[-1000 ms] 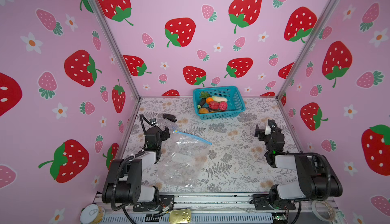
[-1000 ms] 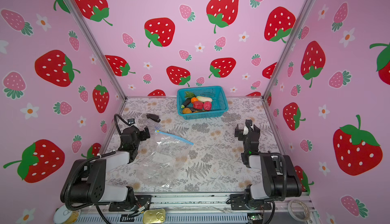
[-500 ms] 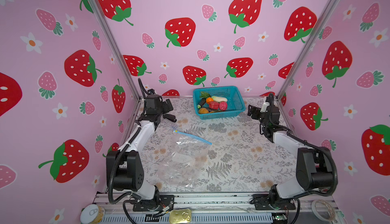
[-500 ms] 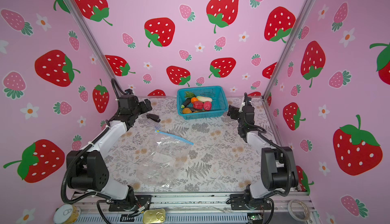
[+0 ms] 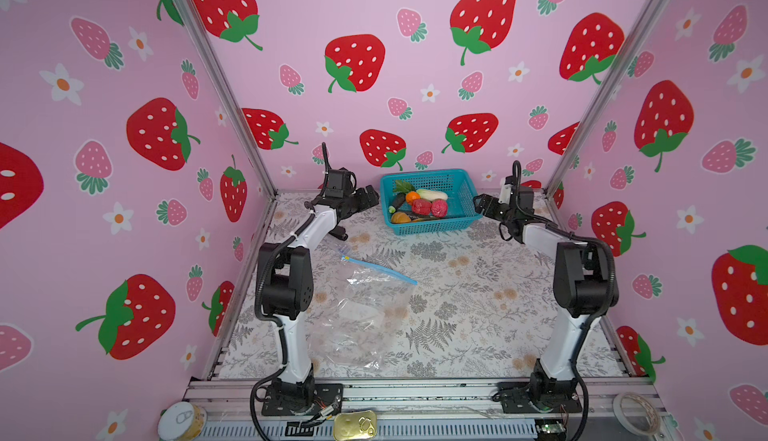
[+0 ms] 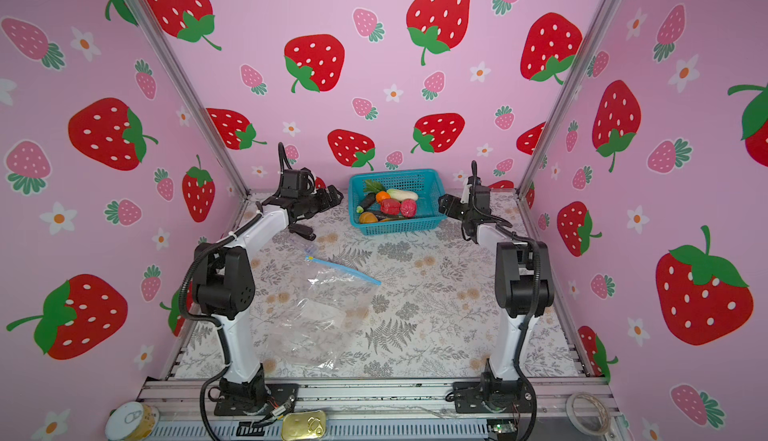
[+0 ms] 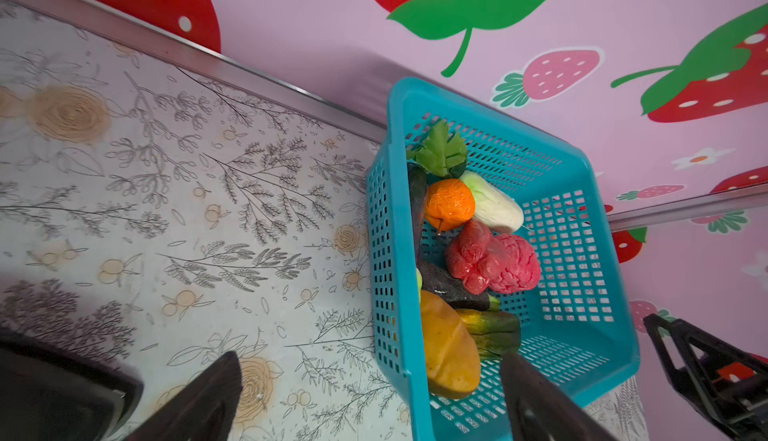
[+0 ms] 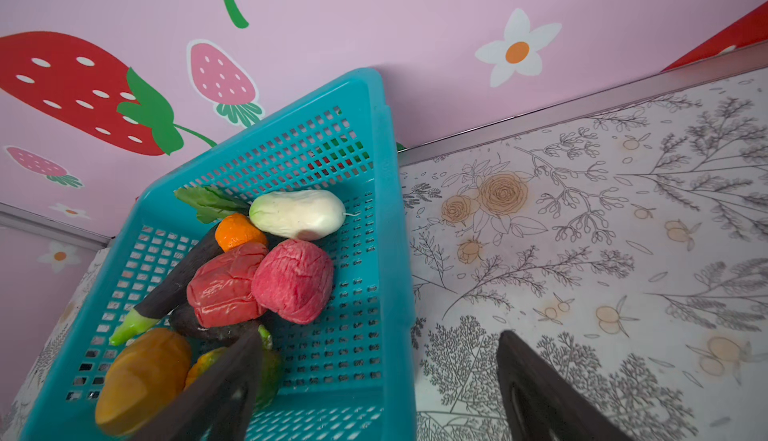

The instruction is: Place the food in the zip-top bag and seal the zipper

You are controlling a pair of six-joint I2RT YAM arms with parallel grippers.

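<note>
Now that they have swung up to flank the basket (image 5: 428,174), your left gripper (image 5: 369,197) and right gripper (image 5: 480,205) stand wide, empty; the food (image 5: 422,207) waits untouched

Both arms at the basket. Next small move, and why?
Probably close the right gripper on the basket's right rim, to hold or shift the basket: its jaws stand open straddling the rim, and the zip-top bag holds nothing yet.
</note>
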